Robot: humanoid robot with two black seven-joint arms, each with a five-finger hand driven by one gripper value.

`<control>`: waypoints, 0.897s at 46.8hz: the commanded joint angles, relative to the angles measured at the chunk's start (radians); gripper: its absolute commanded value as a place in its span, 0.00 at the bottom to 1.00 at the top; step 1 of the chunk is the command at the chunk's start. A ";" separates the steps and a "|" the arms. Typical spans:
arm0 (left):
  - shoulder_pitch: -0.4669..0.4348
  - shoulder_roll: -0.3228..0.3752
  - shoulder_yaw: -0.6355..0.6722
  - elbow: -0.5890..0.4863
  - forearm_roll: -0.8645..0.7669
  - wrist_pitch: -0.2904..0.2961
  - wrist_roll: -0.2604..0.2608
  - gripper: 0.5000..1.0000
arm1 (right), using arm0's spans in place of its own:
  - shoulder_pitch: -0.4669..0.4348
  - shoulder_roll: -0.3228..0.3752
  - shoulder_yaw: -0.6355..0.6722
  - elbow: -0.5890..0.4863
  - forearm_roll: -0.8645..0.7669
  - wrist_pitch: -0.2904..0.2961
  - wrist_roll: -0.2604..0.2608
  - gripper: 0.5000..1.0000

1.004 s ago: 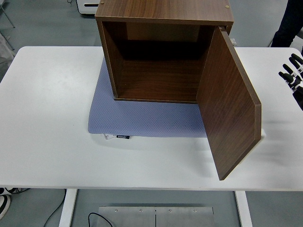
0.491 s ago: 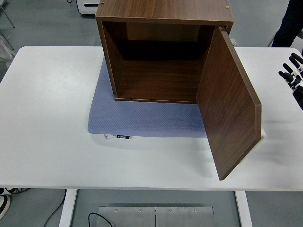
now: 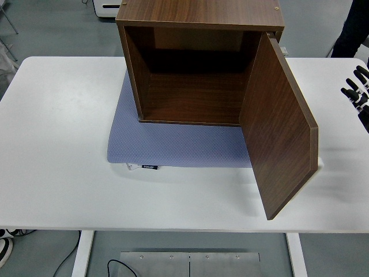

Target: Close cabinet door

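A dark wooden cabinet [image 3: 199,14] stands at the back middle of the white table [image 3: 57,173], its front facing me and its inside empty. Its door [image 3: 279,135], hinged on the right side, swings out wide toward the table's near edge. My right hand [image 3: 356,88] shows only at the right picture edge, well to the right of the door and apart from it, with its black fingers spread and holding nothing. The left hand is out of the picture.
A blue-grey mat [image 3: 179,147] lies under the cabinet and reaches out in front of it. A person's dark trouser leg [image 3: 353,26] stands at the top right, behind the table. Bare tabletop lies left of the cabinet.
My right hand has slid slightly toward the right picture edge. The cabinet and its door have not moved.
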 commanded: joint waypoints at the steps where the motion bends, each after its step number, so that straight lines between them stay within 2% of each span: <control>1: -0.001 0.000 0.000 0.000 0.000 0.000 0.000 1.00 | -0.004 -0.007 -0.001 0.002 -0.002 0.006 -0.001 1.00; 7: 0.000 0.000 0.000 0.000 0.000 0.000 0.000 1.00 | -0.006 -0.037 -0.006 0.014 -0.005 0.019 -0.002 1.00; 15: 0.000 0.000 0.000 0.000 0.000 0.000 0.000 1.00 | -0.006 -0.086 -0.011 0.043 -0.008 0.084 -0.012 1.00; 23: 0.000 0.000 0.000 0.000 0.000 0.000 0.000 1.00 | -0.004 -0.113 -0.011 0.065 -0.008 0.118 -0.042 1.00; 30: 0.000 0.000 0.000 0.000 0.000 0.000 0.000 1.00 | -0.009 -0.134 -0.021 0.111 -0.008 0.159 -0.047 1.00; 35: 0.000 0.000 0.000 0.000 0.000 0.000 0.000 1.00 | -0.044 -0.162 -0.023 0.149 -0.008 0.197 -0.047 1.00; 40: -0.001 0.000 0.000 0.000 0.000 0.000 0.000 1.00 | -0.084 -0.182 -0.015 0.171 -0.008 0.273 -0.047 1.00; 42: 0.000 0.000 0.000 0.000 0.000 0.000 0.000 1.00 | -0.101 -0.189 -0.012 0.171 -0.006 0.273 -0.045 1.00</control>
